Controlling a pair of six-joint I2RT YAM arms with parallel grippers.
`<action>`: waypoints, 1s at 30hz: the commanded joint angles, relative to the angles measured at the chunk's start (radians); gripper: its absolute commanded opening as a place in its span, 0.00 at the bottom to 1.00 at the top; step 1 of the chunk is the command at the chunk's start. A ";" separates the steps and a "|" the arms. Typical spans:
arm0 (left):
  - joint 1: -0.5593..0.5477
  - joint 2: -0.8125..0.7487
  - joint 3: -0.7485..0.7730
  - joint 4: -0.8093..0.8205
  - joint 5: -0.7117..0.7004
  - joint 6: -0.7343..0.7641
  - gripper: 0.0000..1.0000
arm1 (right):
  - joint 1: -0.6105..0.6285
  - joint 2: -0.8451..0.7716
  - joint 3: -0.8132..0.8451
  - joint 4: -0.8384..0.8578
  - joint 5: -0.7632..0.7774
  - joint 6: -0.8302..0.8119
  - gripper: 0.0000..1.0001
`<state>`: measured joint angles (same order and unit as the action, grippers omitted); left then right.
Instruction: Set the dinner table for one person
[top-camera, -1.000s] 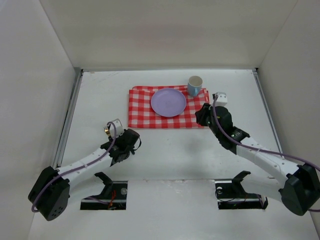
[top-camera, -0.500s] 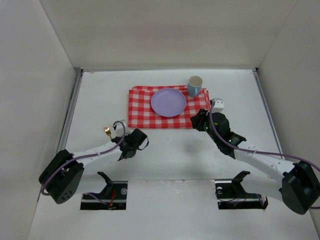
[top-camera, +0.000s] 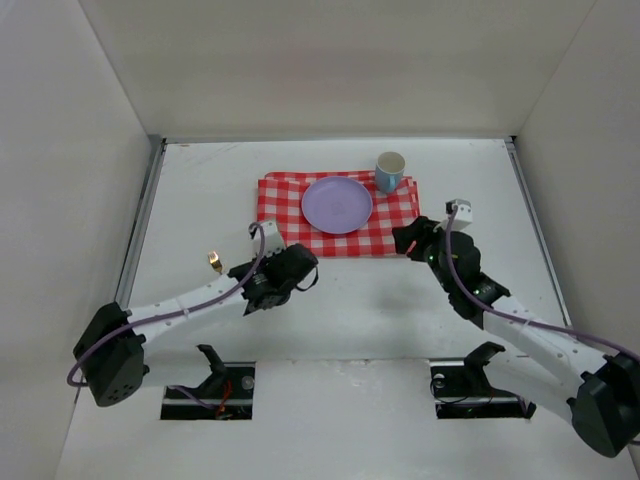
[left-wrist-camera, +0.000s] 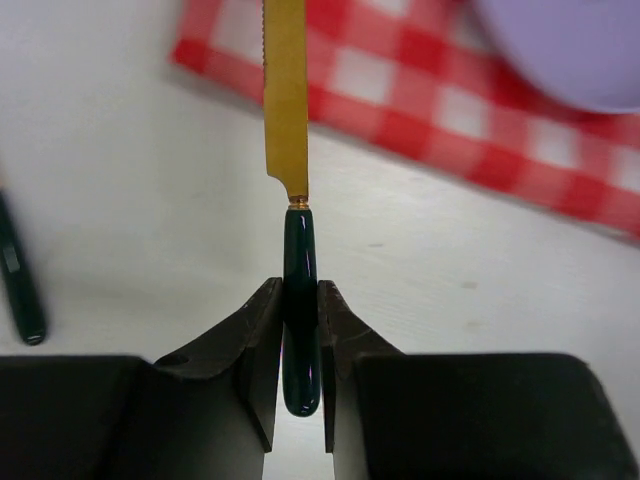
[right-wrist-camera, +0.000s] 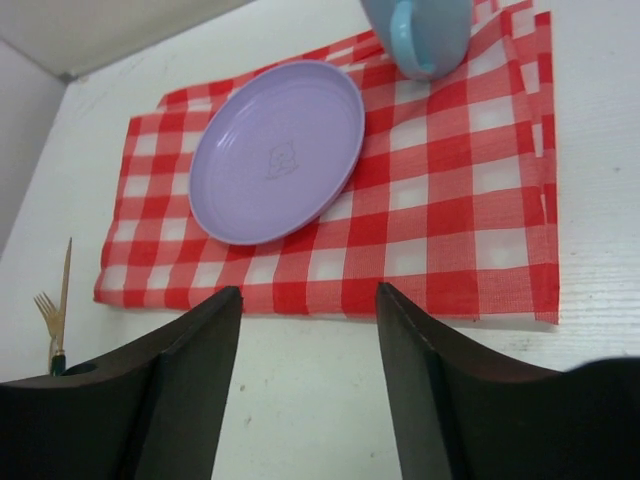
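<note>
- Left wrist view: your left gripper (left-wrist-camera: 298, 290) is clamped on the knife (left-wrist-camera: 286, 120) by its green handle, gold blade pointing toward the checkered cloth (left-wrist-camera: 450, 120). The top view hides this grip.
- Right wrist view: your right gripper (right-wrist-camera: 308, 295) has its jaws apart and empty, facing the plate (right-wrist-camera: 277, 150) and cup (right-wrist-camera: 420, 35).
- Top view: the dinner table (top-camera: 200, 180) carries the cloth at far centre, with the fork (top-camera: 215, 262) at left.

Plain white walls (top-camera: 340, 60) close in the table (top-camera: 200, 190) at the back and both sides. Grey rails (top-camera: 138, 235) run along its left and right edges. The light is even, leaving soft shadows on the white top.
</note>
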<state>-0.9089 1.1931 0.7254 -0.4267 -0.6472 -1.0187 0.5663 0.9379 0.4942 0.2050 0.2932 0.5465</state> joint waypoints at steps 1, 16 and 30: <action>-0.067 0.060 0.164 0.044 -0.008 0.035 0.00 | -0.048 -0.037 -0.025 0.054 0.033 0.052 0.66; -0.126 0.672 0.725 0.309 0.236 0.131 0.00 | -0.197 -0.111 -0.077 0.004 0.047 0.130 0.76; -0.126 0.890 0.917 0.332 0.311 0.108 0.00 | -0.273 -0.195 -0.121 -0.007 0.049 0.176 0.76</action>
<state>-1.0393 2.0735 1.5867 -0.1196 -0.3775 -0.9024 0.3004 0.7582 0.3763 0.1833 0.3405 0.7059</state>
